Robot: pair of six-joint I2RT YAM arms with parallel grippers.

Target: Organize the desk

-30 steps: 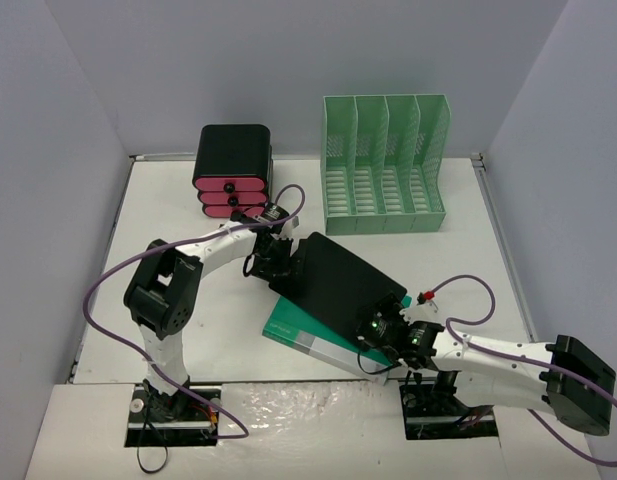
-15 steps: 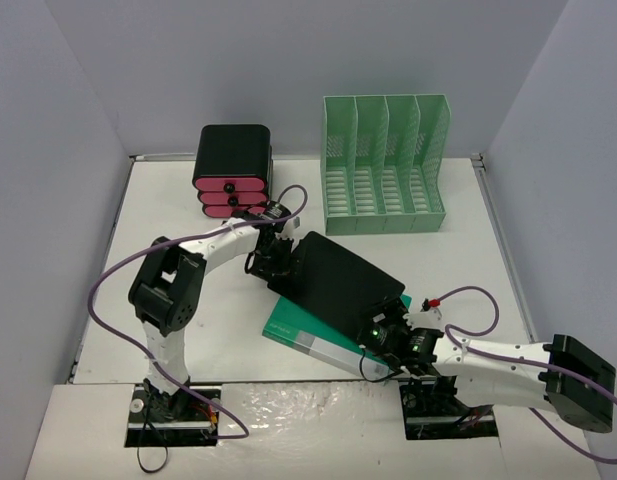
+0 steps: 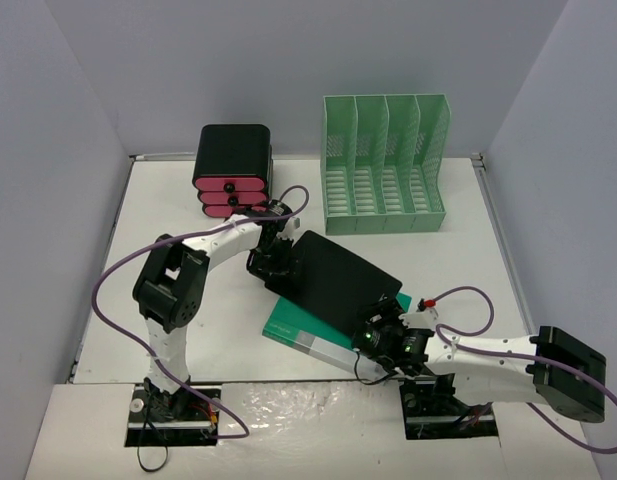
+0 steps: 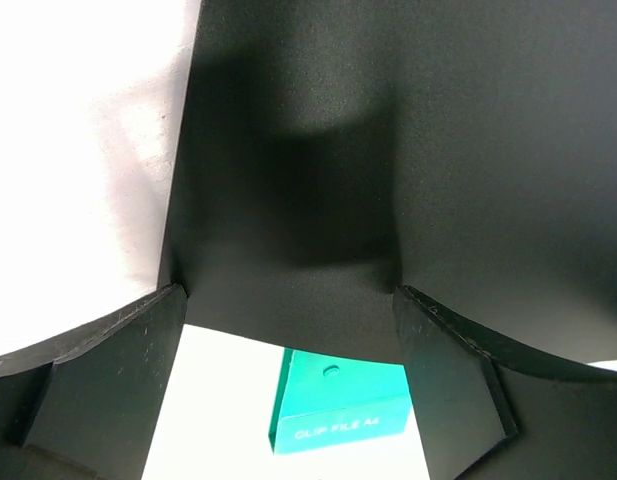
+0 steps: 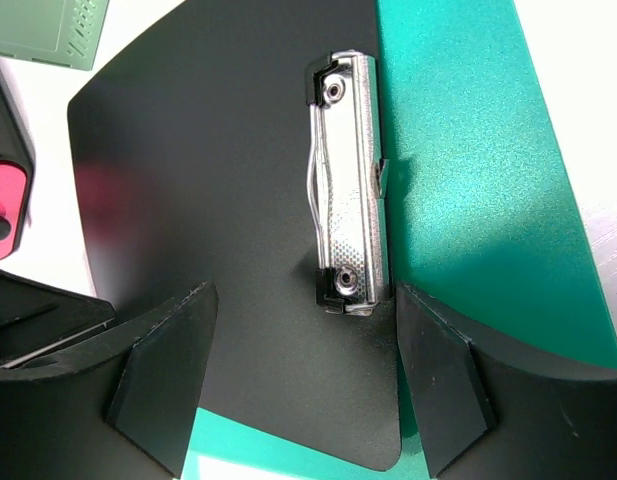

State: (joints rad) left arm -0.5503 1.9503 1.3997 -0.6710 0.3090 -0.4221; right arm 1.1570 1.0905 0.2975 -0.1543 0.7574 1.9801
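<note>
Both sets of fingers [image 4: 98, 380] are standing spread, left gripper [image 3: 273, 262] and right gripper [image 3: 373, 335] at opposite ends of the black clipboard [image 3: 338, 285] atop the green file [image 3: 291, 328] on the desk [image 3: 468, 265]; closing together is looking wisest.

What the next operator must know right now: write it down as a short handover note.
Left gripper: open, jaws apart at the clipboard's far end.
Right gripper: open, jaws either side of its metal clip.
Clipboard lies askew over the green file, mid-desk.
Rack and drawer box stand at the far edge.
Done: nothing filed; the rack looks empty.
Left: clipboard and file, probably into the rack.
</note>
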